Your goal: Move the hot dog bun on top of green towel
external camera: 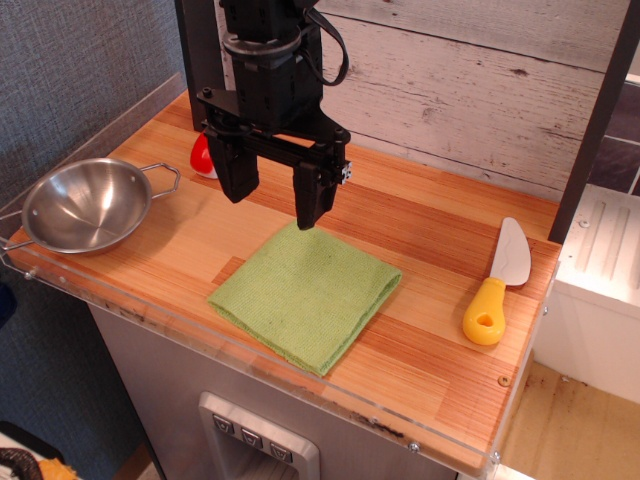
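Two fingers of your gripper (277,196) hang spread apart, holding nothing, above the towel's (306,294) far corner. Your bun (203,156) sits behind the left finger near the table's (420,235) back edge, mostly hidden. Your bowl (86,204) rests left, knife (497,283) right.

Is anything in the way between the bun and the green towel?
Only the robot's own open hand hangs between them. The bun sits behind it at the back of the table, mostly hidden. The wood up to the towel looks bare.
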Robot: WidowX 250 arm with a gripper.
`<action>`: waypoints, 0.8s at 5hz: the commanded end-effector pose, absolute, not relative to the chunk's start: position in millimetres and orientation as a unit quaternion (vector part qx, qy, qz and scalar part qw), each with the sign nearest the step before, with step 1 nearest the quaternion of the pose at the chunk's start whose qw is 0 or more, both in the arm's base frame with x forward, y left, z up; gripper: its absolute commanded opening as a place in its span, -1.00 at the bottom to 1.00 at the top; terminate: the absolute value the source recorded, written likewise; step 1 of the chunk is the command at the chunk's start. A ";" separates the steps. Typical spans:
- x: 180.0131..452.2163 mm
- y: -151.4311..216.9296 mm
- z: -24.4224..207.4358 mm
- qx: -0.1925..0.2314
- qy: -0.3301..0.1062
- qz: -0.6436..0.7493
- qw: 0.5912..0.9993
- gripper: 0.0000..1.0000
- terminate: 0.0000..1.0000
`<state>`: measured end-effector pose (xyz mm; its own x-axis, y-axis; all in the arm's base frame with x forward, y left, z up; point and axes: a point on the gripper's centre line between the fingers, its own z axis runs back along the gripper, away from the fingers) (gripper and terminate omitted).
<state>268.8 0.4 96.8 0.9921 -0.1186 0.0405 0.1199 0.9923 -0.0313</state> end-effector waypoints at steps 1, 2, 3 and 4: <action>268.8 0.4 96.8 -0.017 -0.019 -0.060 0.998 1.00 -1.00; 289.8 42.8 103.0 -0.019 -0.035 -0.023 0.999 1.00 -1.00; 305.9 84.0 113.3 -0.003 -0.049 0.004 0.999 1.00 -1.00; 320.4 124.5 120.6 0.030 -0.069 0.022 0.997 1.00 -1.00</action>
